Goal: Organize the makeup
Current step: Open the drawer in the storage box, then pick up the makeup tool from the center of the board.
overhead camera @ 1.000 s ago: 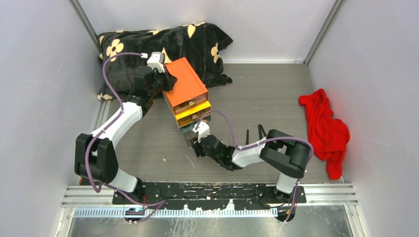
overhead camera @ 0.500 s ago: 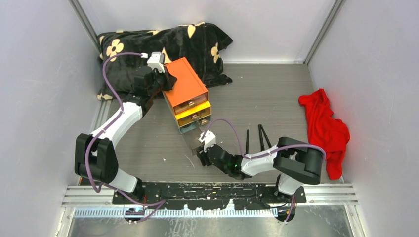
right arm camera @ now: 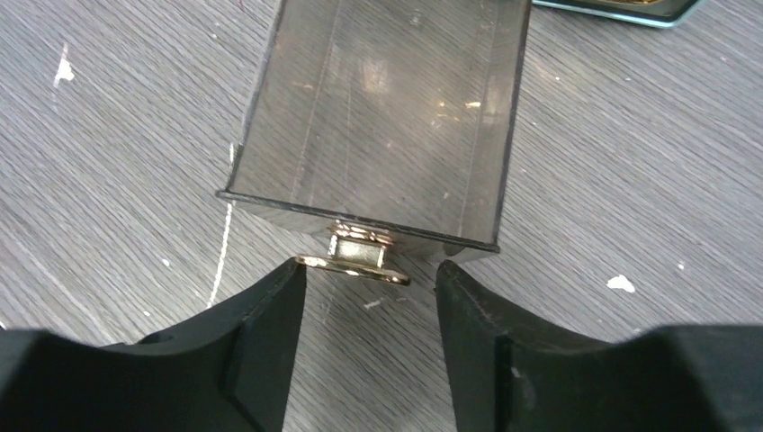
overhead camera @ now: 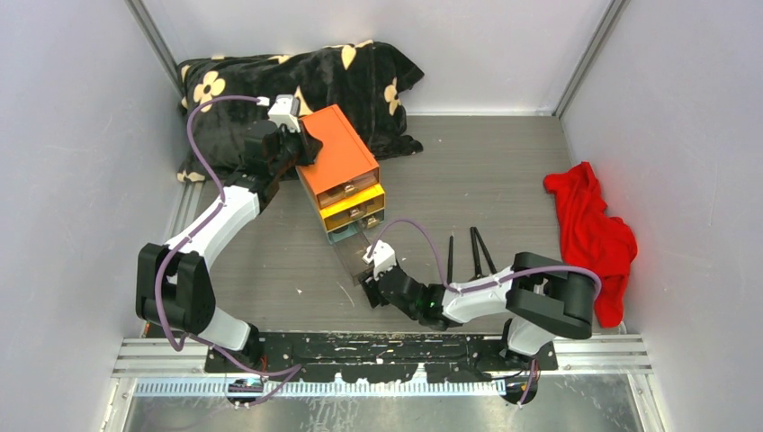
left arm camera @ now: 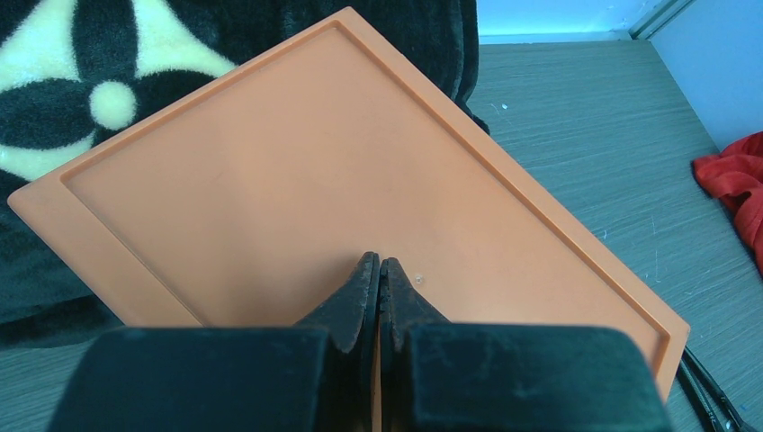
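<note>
Black makeup brushes (overhead camera: 450, 256) lie loose on the grey table (overhead camera: 486, 171), between a clear drawer (right arm camera: 387, 108) and a crumpled red cloth (overhead camera: 589, 236) near the right wall, their near ends crossed by the right arm. At the back left, a black cushion with cream flowers (overhead camera: 297, 76) sits behind an orange-topped drawer box (overhead camera: 337, 155), whose stacked fronts face the arms; what those drawers hold cannot be made out. The clear drawer lies on the table just in front of the stack, the table's grain showing through its floor. The right gripper (right arm camera: 369, 281) sits low at the drawer's near end, jaws parted on either side of its gold handle (right arm camera: 358, 261) and clear of it. The left gripper (left arm camera: 379, 270) has its jaws pressed together, holding nothing, with its tips on the orange lid.
</note>
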